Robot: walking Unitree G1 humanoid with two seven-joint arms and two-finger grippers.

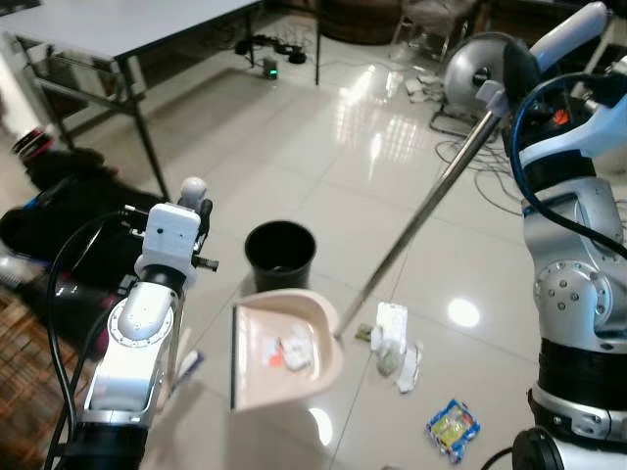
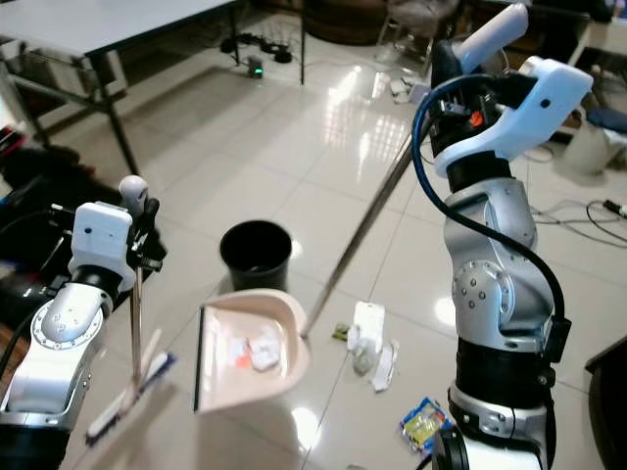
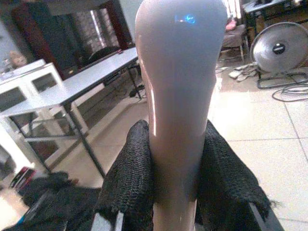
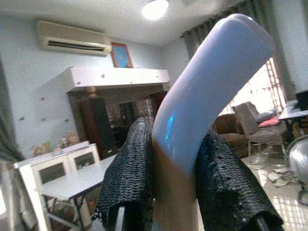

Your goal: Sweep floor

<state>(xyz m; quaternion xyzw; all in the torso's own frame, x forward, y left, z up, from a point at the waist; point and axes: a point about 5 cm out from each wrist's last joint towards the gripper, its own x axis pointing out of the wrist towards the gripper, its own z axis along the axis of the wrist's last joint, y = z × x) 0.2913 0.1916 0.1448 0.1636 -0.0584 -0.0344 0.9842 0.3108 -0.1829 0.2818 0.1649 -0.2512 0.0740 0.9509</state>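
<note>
On your left, the left gripper [image 3: 175, 192] has its fingers [image 3: 130, 187] clamped on the one broom handle [image 2: 135, 294], whose brush [image 2: 127, 397] rests on the floor [image 1: 323, 157]. Next comes one black bin [image 1: 280, 255], with one beige dustpan [image 1: 284, 348] just in front of it holding a few scraps. Beside the pan lie white wrappers [image 1: 394, 343] and one colourful packet [image 1: 452, 428]. On your right, the right gripper [image 4: 175, 192] pinches the dustpan's pale grip [image 4: 211, 86] atop its long pole [image 1: 421, 215].
</note>
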